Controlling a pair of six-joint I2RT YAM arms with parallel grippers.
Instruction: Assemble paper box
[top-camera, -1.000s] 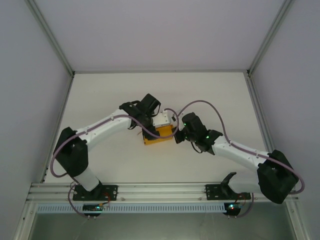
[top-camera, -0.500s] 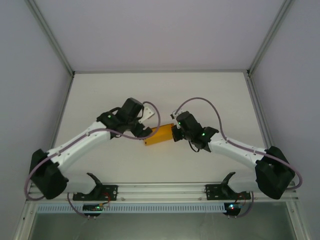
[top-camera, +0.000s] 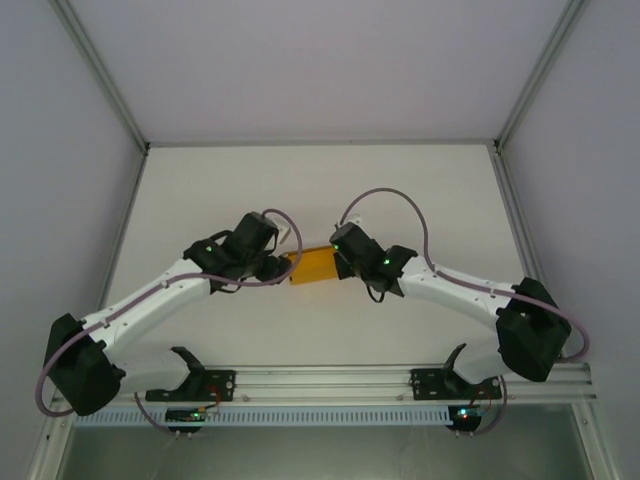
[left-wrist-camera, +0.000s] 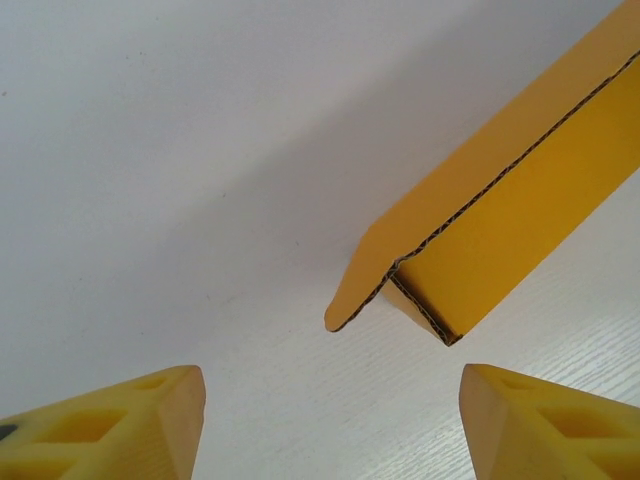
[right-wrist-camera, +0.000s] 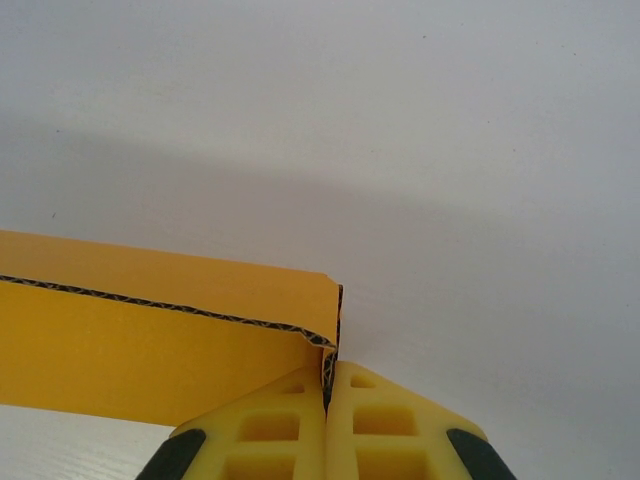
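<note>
My right end effector is clamped on a corner edge of the orange-yellow paper box near the middle of the white surface, while my left end effector gapes empty just short of its other end, where an off-centre squeeze could crumple the flap or twist the card free.
</note>
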